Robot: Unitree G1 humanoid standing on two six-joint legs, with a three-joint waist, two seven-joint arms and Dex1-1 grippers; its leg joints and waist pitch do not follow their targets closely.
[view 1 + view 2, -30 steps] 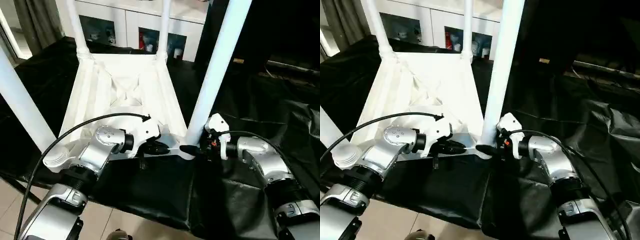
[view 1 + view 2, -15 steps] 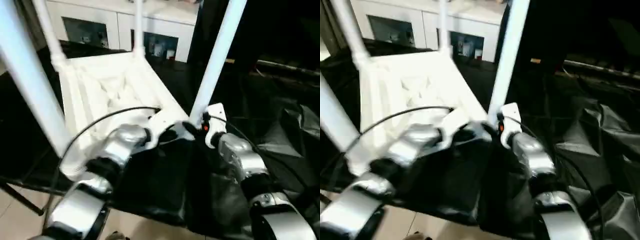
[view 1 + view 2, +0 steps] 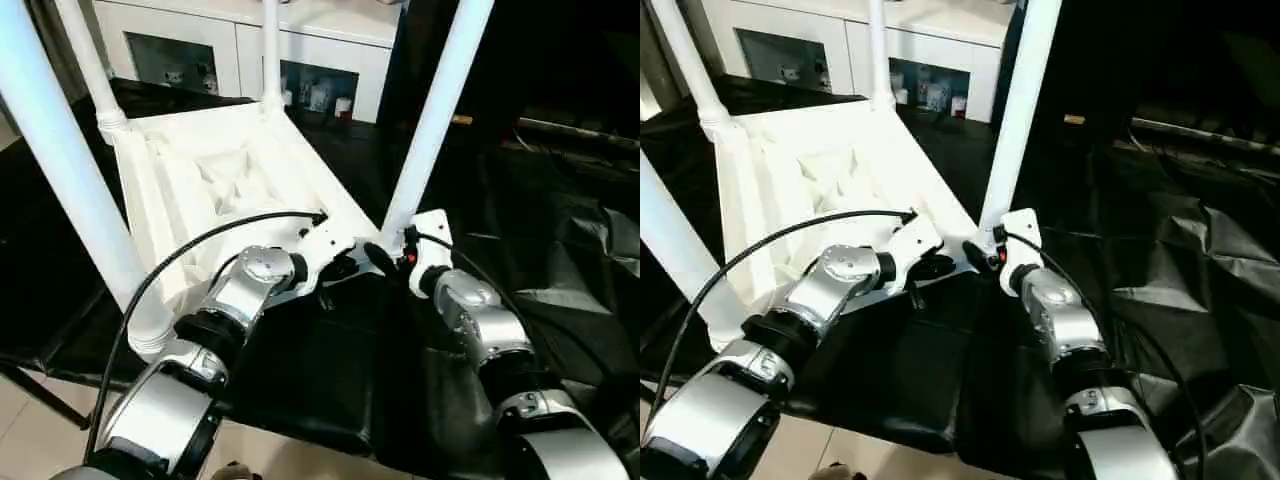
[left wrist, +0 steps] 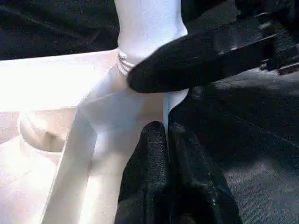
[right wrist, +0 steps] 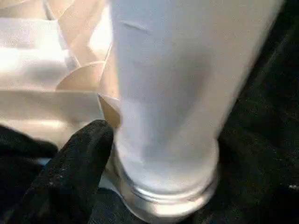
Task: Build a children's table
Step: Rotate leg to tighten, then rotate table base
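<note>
White plastic fills my head cameras: the children's table [image 3: 215, 185] lies upside down on the black-draped bench [image 3: 330, 380], ribbed underside up, with four long round tapered white legs standing in its corner sockets. I take the leg at the near corner on my right side [image 3: 432, 120] as landmark. My left tool [image 3: 345, 268] sits at the table's near edge just beside that leg's base, and my right tool [image 3: 385, 257] is at the base from the other side. Beyond the table, well away from the leg, stands a white cabinet with glass doors [image 3: 250, 70].

From my left wrist, the left tool [image 4: 167, 140] has its two black fingers pressed together, gripping the thin rim of the table [image 4: 88, 135] just below the landmark leg [image 4: 149, 28]. A black finger of the right tool [image 4: 196, 60] lies across the leg's base.

From my right wrist, one black finger [image 5: 74, 172] of the right tool rests beside the leg's foot [image 5: 173, 93], where it enters the socket. I cannot tell how far that tool is spread.
</note>
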